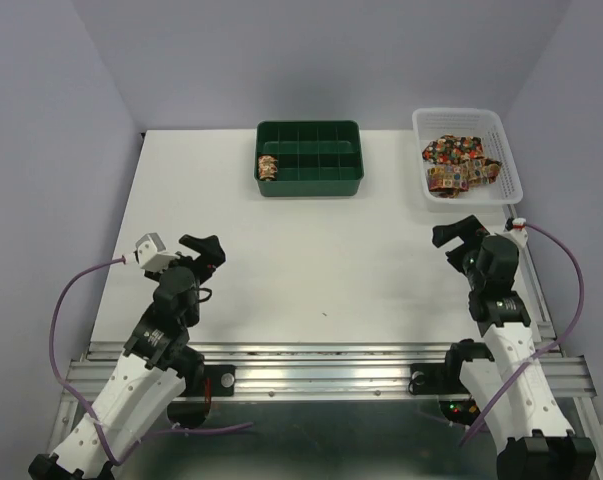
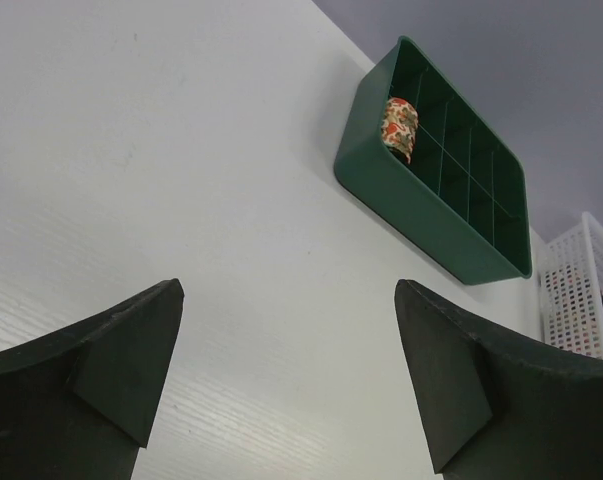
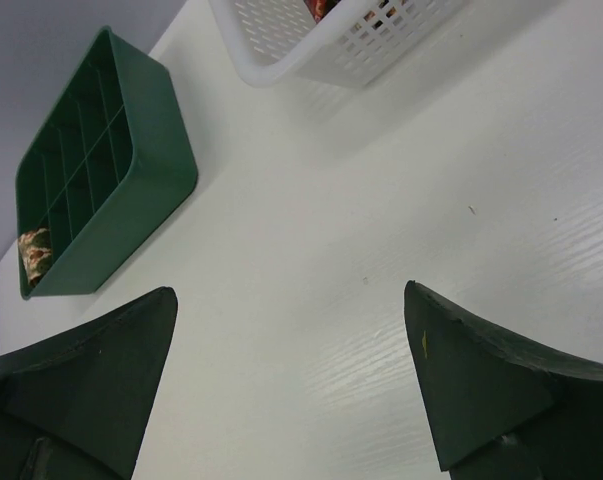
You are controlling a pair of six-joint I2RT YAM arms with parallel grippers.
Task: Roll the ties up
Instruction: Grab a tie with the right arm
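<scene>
Left fingers [image 2: 111,370] and right fingers [image 3: 91,370] stand wide, empty, high above the counter. Loose ties [image 1: 459,162] lie heaped in the white basket [image 1: 459,112], far right corner; one rolled tie [image 1: 268,166] sits in the green tray [image 1: 311,187]. Tangled, several could lift together, or drag the basket.

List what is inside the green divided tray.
One rolled tie sits in the near-left compartment of the green tray. Nothing else shows in it, though its walls and dividers hide parts of some floors.

White table [image 1: 311,270], plain lavender-grey walls [image 1: 41,150]
</scene>
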